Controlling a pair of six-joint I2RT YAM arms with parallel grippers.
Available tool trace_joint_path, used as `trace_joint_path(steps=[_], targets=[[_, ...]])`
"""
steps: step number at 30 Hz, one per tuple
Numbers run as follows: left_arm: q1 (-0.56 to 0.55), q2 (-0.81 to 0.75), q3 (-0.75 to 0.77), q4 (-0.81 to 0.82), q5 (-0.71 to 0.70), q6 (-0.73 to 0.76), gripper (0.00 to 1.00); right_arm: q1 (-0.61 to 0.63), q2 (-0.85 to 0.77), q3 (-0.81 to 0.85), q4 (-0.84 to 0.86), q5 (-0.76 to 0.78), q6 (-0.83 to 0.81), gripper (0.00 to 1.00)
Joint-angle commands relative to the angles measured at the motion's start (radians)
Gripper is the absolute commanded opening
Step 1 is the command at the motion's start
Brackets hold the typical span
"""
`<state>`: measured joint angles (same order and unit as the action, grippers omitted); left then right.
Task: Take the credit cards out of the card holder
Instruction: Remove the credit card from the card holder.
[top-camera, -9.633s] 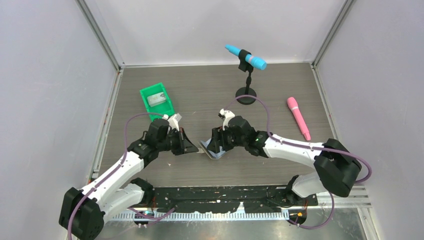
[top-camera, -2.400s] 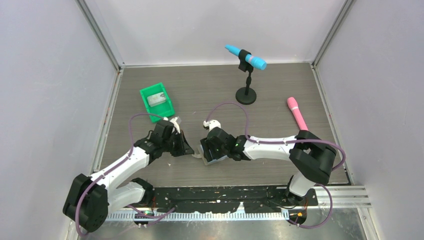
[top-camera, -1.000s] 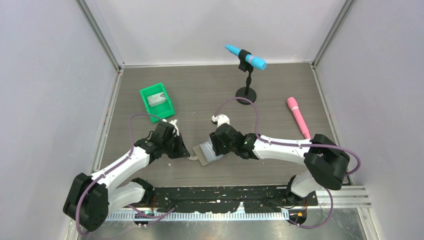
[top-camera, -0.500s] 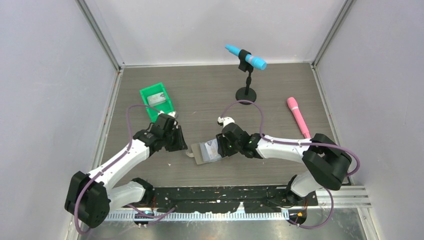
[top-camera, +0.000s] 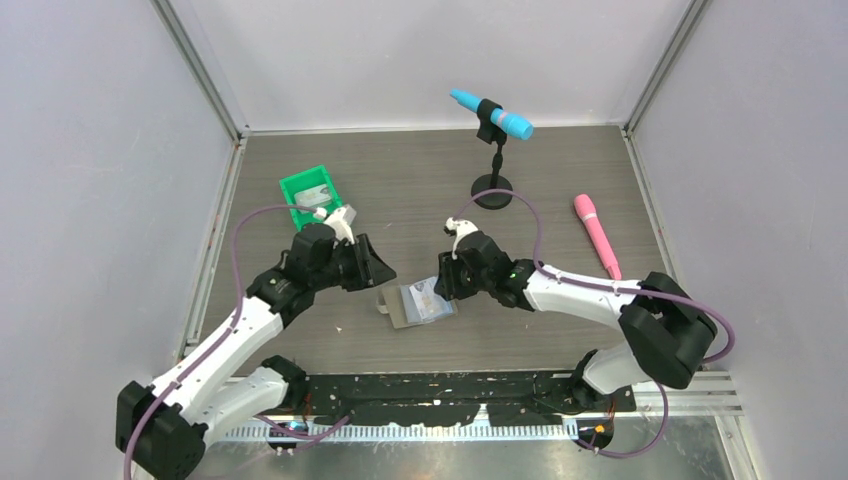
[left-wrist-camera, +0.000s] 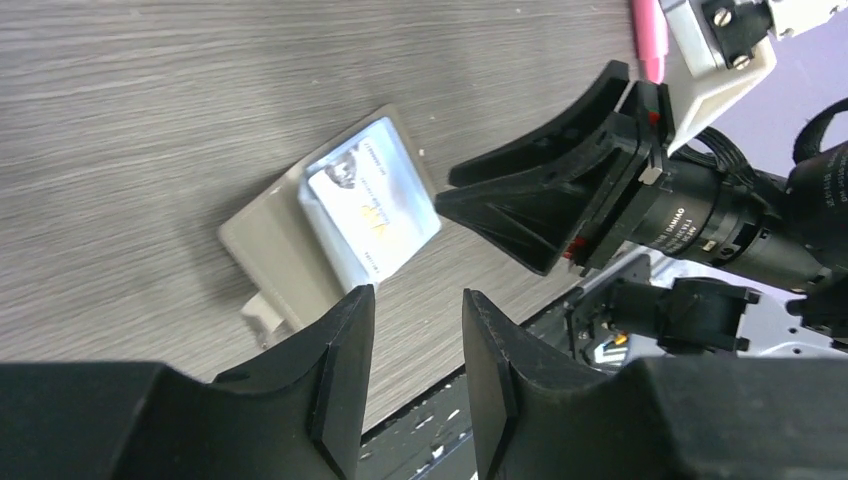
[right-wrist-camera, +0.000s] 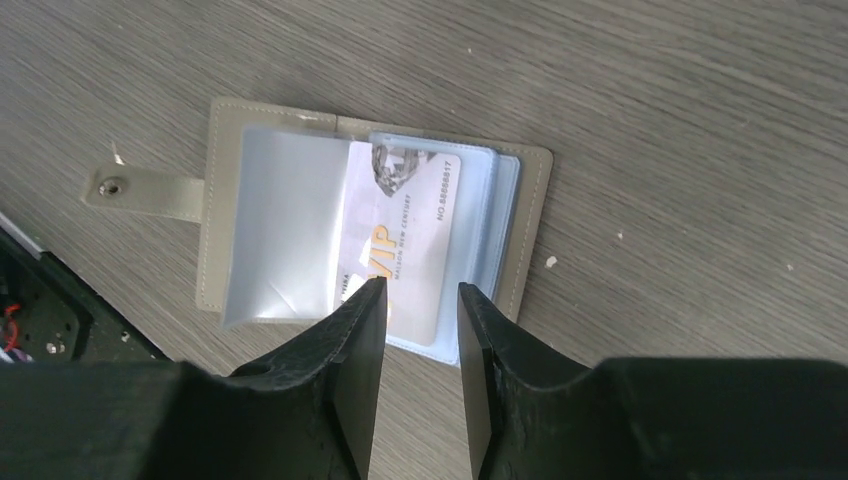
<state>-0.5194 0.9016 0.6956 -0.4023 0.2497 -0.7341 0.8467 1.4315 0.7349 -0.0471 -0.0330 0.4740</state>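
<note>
From above, I see the card holder lying open on the counter, toward 6 o'clock from its middle. My left gripper hangs at the holder's 10 o'clock and my right gripper at its 1 o'clock.

On the left wrist camera, the left gripper has its jaws a little apart with nothing between them. The card holder sits at their 11 o'clock, with a credit card showing in it and the right gripper just beside it at 3 o'clock.

On the right wrist camera, the right gripper has its jaws narrowly apart, gripping nothing, over the holder's 6 o'clock edge. I cannot tell if they touch it. The credit card sits in a pale blue pocket, and the tab points to 9 o'clock.
</note>
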Motion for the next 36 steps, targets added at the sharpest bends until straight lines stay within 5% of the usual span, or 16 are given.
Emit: trace_joint_path(steps=[1,10,28,36], targets=[[-0.03,0.083,-0.037,0.224,0.094,-0.063,0.39,-0.016,0.035,0.017,0.103,-0.065,0.019,0.38],[-0.079,0.286,-0.051,0.388,0.09,-0.088,0.34,-0.048,0.126,0.029,0.172,-0.142,0.038,0.36],[-0.08,0.455,-0.144,0.395,-0.008,-0.056,0.31,-0.061,0.182,-0.045,0.23,-0.154,0.061,0.35],[-0.08,0.506,-0.221,0.621,0.053,-0.137,0.36,-0.061,0.163,-0.09,0.26,-0.161,0.1,0.34]])
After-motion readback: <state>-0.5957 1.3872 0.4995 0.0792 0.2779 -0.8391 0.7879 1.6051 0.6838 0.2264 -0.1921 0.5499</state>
